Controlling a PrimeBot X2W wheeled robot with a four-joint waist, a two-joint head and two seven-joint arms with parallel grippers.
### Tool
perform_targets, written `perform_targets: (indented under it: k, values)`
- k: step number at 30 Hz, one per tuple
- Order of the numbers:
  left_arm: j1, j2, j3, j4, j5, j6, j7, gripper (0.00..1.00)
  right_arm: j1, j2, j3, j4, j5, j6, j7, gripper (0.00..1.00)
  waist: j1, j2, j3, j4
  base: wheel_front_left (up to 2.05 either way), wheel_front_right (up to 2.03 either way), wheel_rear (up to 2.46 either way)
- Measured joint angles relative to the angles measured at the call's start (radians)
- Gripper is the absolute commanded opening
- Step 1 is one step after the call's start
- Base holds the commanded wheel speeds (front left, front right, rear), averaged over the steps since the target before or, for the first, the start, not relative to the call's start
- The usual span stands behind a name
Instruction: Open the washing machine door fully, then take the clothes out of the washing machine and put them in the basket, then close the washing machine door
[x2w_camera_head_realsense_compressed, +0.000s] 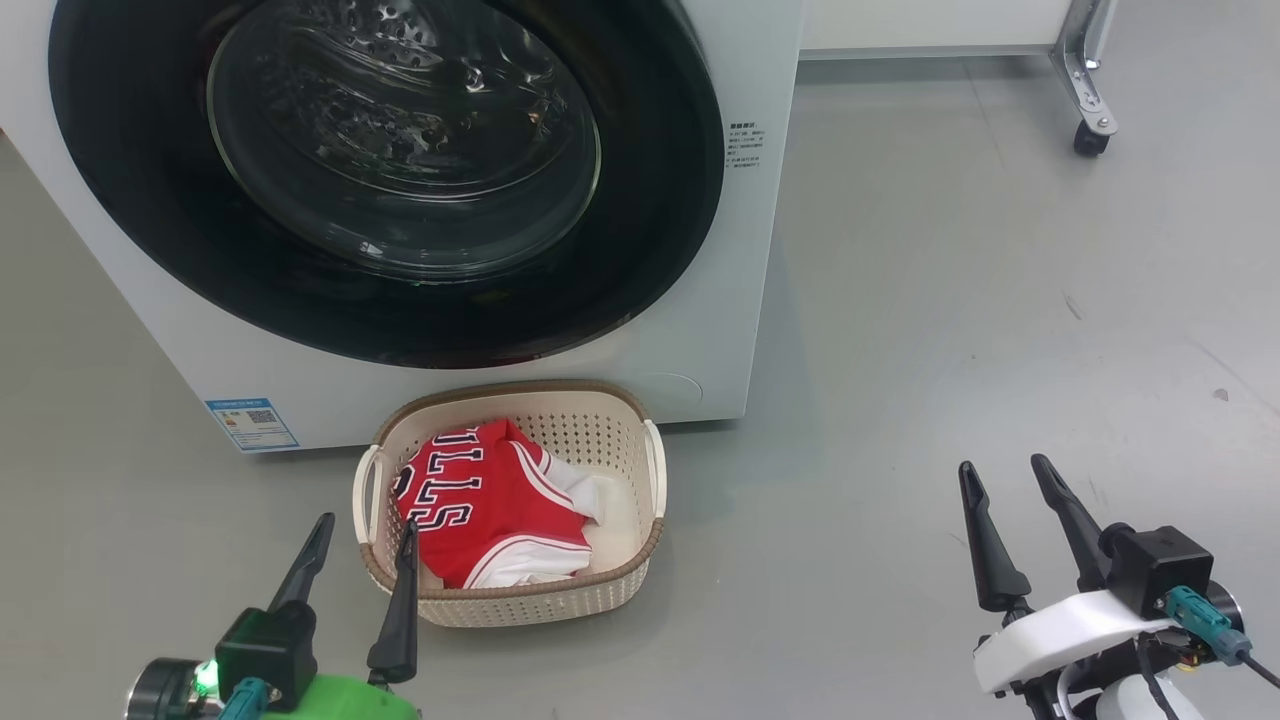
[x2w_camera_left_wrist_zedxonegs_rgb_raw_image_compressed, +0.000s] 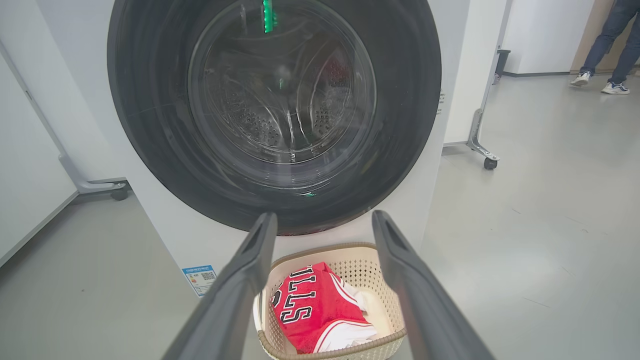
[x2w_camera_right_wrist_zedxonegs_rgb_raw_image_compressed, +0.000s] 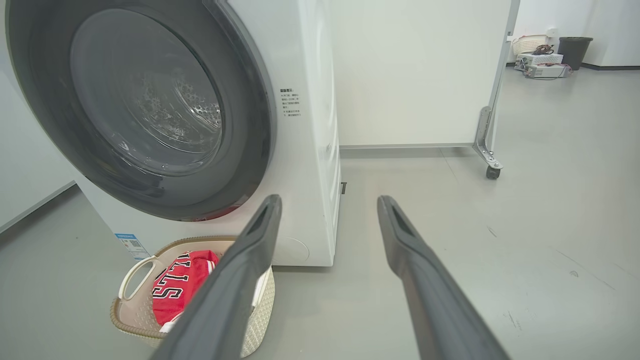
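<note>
— Where do we find the clothes (x2w_camera_head_realsense_compressed: 490, 510)?

— We see them in the basket (x2w_camera_head_realsense_compressed: 530, 607), a red heap with white trim, and the dark block letters of the jersey face up. The basket stands on the grey floor (x2w_camera_head_realsense_compressed: 950, 300) just in front of the washing machine (x2w_camera_head_realsense_compressed: 755, 250), below the lower edge of its door (x2w_camera_head_realsense_compressed: 400, 170).

— And how does the door sit?

— It looks flush against the white front to us, closed. Through the glass we make out the holes of the steel drum. From the wrist views we notice a thin red tint along the door's bottom rim, and we cannot tell whether that is a reflection.

— What about our left gripper (x2w_camera_head_realsense_compressed: 366, 523)?

— Its two dark fingers are spread apart with nothing between them. In the head view it sits at the lower left, and the inner finger crosses the basket's near left corner. We cannot tell whether it touches the rim. From its own wrist view we look between the fingers at the basket and the door above it.

— And our right gripper (x2w_camera_head_realsense_compressed: 1003, 465)?

— Also spread, holding nothing. It hangs over bare floor at the lower right, well apart from the basket and out past the machine's right side.

— Anything else around us?

— A small blue label (x2w_camera_head_realsense_compressed: 251, 423) is low on the machine's front, left of the basket. A white panel on a metal foot with a caster (x2w_camera_head_realsense_compressed: 1090, 140) stands behind the machine. In the left wrist view we catch a person's legs (x2w_camera_left_wrist_zedxonegs_rgb_raw_image_compressed: 607, 45) in jeans at the far right.
</note>
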Motion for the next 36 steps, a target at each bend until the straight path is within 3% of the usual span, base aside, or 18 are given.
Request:
perform_targets:
  k: [36]
  values:
    - [0.014,0.001,0.008,-0.042,0.002,0.002,0.018,1.0,0.072,-0.026,-0.006,-0.148,-0.006,-0.034,0.062,1.0,0.0,0.0,0.006,0.004,0.0,0.0,0.0]
